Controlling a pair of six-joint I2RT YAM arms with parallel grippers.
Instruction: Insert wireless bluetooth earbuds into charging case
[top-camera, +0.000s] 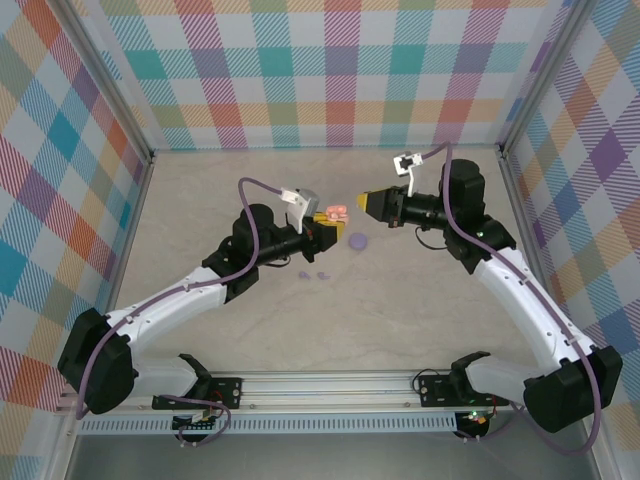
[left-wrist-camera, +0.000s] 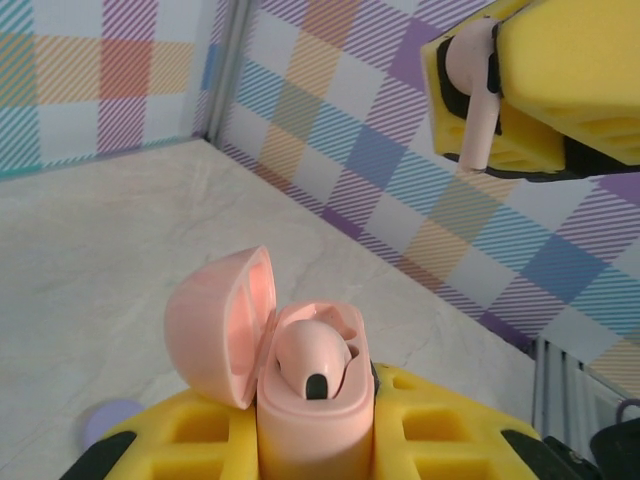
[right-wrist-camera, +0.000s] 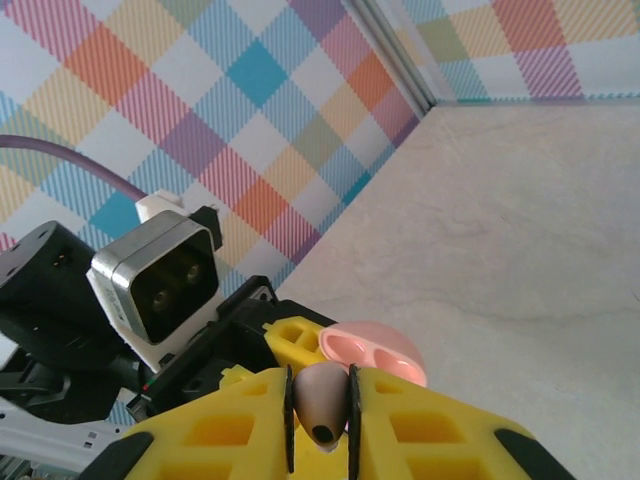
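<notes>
The pink case (left-wrist-camera: 310, 415) is held upright off the table (top-camera: 420, 300), clamped by the left gripper (left-wrist-camera: 316, 450), whose jaws are pressed onto its sides; the lid (left-wrist-camera: 222, 325) is seen swung open to the left in the left wrist view; a seated bud (left-wrist-camera: 310, 358) is lodged in the case, dark tip facing the camera; a hollow is made out just behind it

On the other side, a held bud (right-wrist-camera: 320, 400) is pinched by the right gripper (right-wrist-camera: 320, 430), jaws closed on it between the yellow pads; from the left wrist it is seen high at upper right, stem pointing down, well clear of the open case; from the right wrist the case is seen just beyond the pads

From above, the two grippers are brought nose to nose at mid-table, the pink case between their tips; the purple case (top-camera: 357, 240) is left lying flat on the table, shut, just on the near side of the tips; the two lilac buds (top-camera: 303, 273) are left loose on the table beside each other near the left arm, apart from the purple case; whether they are touching cannot be told
</notes>
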